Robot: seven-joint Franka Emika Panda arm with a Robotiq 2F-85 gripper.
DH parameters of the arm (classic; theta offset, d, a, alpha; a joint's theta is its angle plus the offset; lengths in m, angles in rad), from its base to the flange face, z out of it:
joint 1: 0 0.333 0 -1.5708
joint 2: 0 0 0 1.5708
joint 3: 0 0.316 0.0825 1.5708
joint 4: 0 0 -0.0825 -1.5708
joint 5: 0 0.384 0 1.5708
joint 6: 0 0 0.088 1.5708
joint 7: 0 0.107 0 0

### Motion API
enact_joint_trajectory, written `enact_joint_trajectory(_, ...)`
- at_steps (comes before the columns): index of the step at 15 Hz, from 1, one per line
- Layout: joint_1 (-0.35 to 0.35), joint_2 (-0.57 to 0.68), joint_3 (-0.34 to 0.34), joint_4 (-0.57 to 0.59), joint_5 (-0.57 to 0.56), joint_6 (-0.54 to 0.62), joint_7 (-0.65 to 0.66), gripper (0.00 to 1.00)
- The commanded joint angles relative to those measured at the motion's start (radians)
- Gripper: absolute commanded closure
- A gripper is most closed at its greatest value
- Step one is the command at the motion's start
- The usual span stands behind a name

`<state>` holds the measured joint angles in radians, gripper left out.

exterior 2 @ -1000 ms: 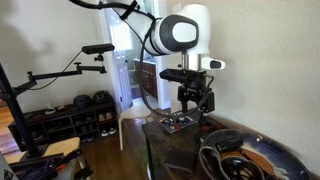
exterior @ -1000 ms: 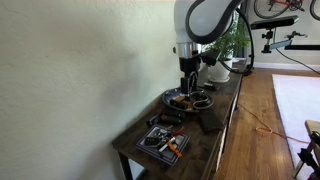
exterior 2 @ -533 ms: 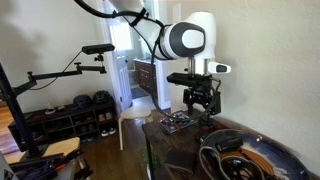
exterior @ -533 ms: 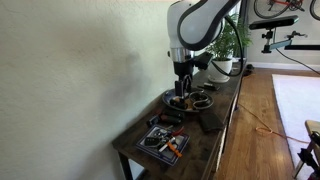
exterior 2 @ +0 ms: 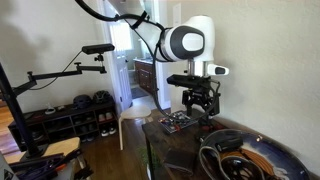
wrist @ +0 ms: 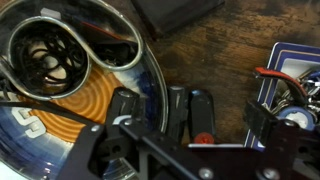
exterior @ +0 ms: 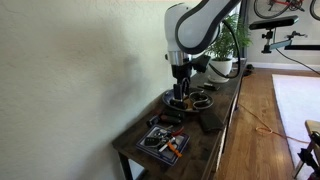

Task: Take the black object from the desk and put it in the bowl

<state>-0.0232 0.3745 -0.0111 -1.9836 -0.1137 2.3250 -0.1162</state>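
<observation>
- My gripper (wrist: 187,105) is open: the fingertips are wide apart.
- The black object (wrist: 175,15) lies on the desk (wrist: 235,50), just beside the bowl (wrist: 90,125), not in it.
- I'd stay open wide, centre over it, drop straight down and avoid the bowl's rim.
- The bowl, on the left, holds a metal ring with dark cords (wrist: 45,55).
- The tray (wrist: 290,55), on the right, holds colourful bits.

Black object (wrist: 178,12) on desk (wrist: 225,55), beside bowl (wrist: 95,110).
</observation>
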Motion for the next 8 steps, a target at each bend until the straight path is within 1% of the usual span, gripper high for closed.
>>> enact_joint_trajectory(1, 0.014, 0.057, 0.008, 0.064, -0.025, -0.021, -0.027, 0.00)
enact_joint_trajectory(8, 0.016, 0.175, 0.016, 0.187, -0.040, -0.015, -0.089, 0.00)
